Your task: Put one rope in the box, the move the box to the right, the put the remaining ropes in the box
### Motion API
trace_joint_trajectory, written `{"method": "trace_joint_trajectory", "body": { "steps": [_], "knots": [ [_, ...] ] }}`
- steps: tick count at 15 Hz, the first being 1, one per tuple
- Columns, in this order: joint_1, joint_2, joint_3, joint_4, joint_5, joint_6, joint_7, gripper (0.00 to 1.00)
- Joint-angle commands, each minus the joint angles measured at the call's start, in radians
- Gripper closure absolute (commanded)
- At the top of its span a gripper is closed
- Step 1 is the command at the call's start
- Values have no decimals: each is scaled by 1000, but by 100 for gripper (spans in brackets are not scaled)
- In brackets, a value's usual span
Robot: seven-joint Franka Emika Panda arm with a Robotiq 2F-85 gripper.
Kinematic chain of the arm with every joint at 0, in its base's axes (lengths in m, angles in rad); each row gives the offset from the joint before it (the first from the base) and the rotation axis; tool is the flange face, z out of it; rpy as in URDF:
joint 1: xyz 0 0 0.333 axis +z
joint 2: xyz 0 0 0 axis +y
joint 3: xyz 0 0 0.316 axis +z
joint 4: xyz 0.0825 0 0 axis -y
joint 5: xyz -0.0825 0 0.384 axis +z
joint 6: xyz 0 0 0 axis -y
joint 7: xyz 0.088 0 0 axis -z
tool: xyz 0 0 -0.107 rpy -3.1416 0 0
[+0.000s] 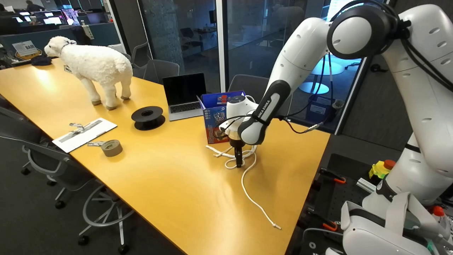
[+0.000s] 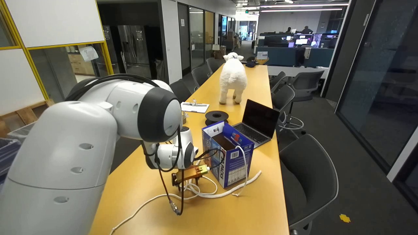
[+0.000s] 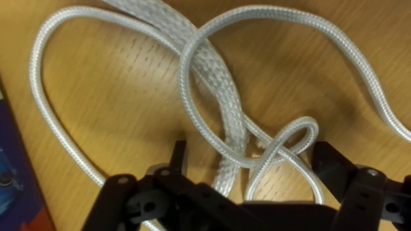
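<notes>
Indeed, I see the gripper (image 3: 250, 151) with jaws wide; between them lie white ropes (image 3: 231, 110), the thick one (image 3: 221, 83) running across the closing direction.

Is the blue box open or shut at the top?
Open. In an exterior view you can see down inside the box, and a rope hangs over its rim.
</notes>
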Motion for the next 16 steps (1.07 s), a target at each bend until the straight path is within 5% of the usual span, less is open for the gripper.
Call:
{"method": "trace_joint_trajectory", "body": {
  "steps": [1, 16],
  "knots": [
    [-37, 26, 37, 43, 44, -39, -59, 0],
    [-69, 23, 55, 68, 81, -80, -110, 0]
  ]
}}
